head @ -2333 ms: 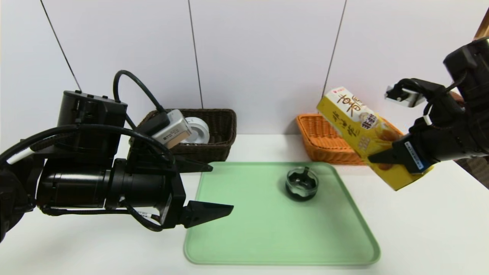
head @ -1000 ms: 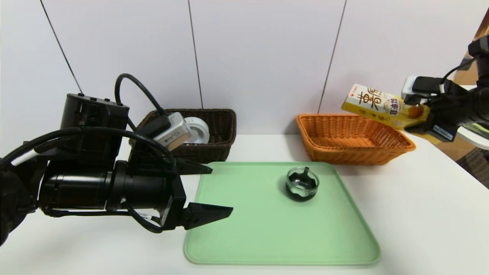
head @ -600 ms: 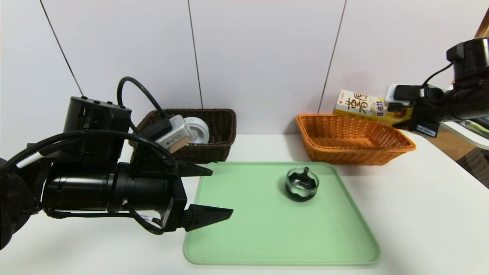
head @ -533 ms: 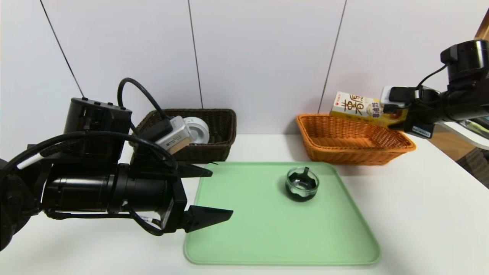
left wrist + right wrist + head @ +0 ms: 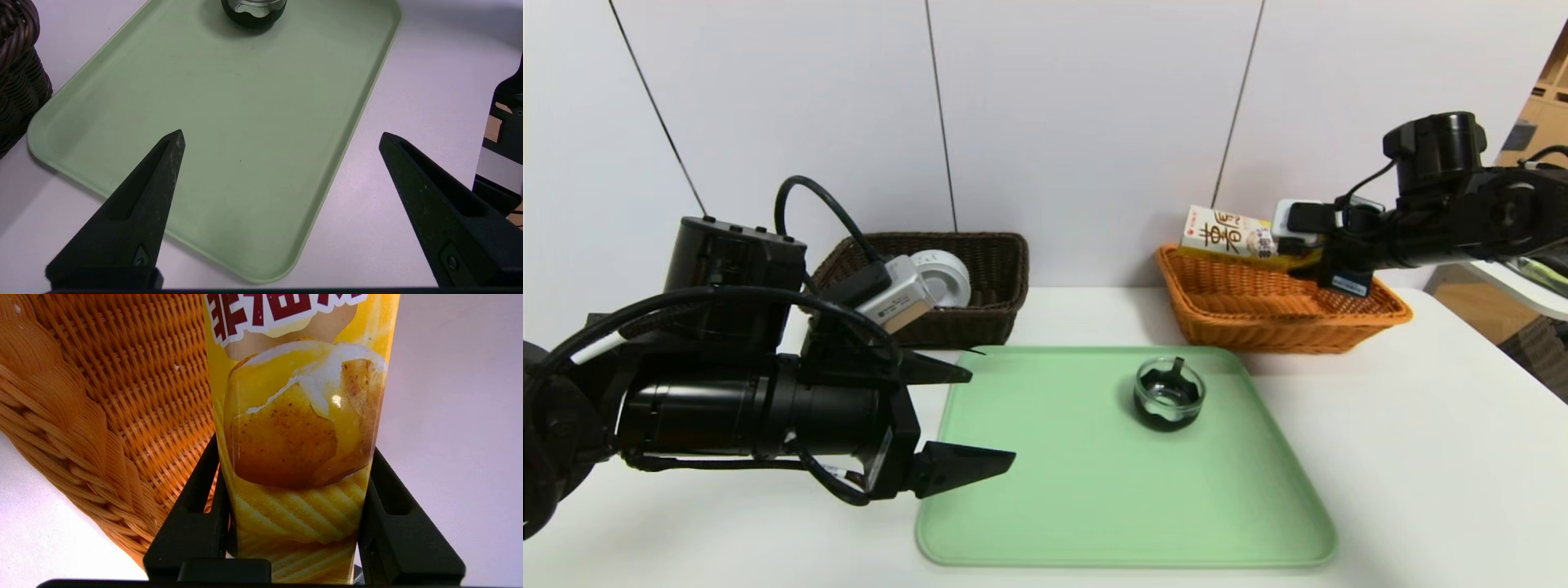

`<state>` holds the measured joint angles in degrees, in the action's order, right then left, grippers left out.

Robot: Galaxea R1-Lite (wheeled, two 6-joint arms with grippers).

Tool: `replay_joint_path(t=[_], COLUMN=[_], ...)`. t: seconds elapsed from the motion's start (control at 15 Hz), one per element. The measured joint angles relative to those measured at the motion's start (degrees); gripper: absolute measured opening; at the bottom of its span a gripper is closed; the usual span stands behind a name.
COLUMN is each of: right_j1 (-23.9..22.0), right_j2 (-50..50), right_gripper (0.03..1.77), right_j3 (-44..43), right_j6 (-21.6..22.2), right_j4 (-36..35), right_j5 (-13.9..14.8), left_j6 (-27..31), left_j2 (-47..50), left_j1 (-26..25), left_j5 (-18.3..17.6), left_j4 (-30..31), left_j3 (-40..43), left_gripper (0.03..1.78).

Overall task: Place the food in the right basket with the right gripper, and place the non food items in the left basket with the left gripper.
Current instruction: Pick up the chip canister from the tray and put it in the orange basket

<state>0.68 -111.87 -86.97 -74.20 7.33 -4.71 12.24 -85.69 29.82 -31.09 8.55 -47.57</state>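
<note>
My right fingers (image 5: 295, 469) squeeze the snack box (image 5: 302, 416) on both sides, so it can't slip over the orange basket (image 5: 1282, 333). My left fingers (image 5: 282, 131) are wide apart, holding nothing (the glass dish (image 5: 1168, 394) sits on the green tray (image 5: 1127, 490)).

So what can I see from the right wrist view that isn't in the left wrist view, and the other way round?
Only the right wrist view: the yellow snack box held in the right claw, and the orange basket.

Only the left wrist view: the green tray, part of the glass dish on it, a corner of the dark brown basket, and the open left claw.

Both: a pair of black claw fingers and some pale background.
</note>
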Motion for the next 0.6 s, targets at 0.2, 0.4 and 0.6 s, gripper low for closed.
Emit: replay_joint_path(t=[0.2,0.4,0.6], right_j1=[0.28,0.13,-0.87], right_j2=[-1.80,-3.15,-3.91], right_gripper=[0.83,0.83,0.83], right_j3=[-0.63,-1.01,-1.17], right_j6=[-0.13,-0.62,-1.16], right_j4=[-1.02,-3.08,-3.78], right_j5=[0.02,0.05,0.11], left_j6=[-0.01,-0.04,-0.01], left_j2=[-0.22,-0.63,-0.96], left_j1=[-0.33,-0.59,-0.63], left_j5=[0.06,0.00,-0.05], left_j4=[1.01,3.66,3.94], left_j3=[0.88,2.28,2.65], left_gripper=[1.69,1.69,1.69])
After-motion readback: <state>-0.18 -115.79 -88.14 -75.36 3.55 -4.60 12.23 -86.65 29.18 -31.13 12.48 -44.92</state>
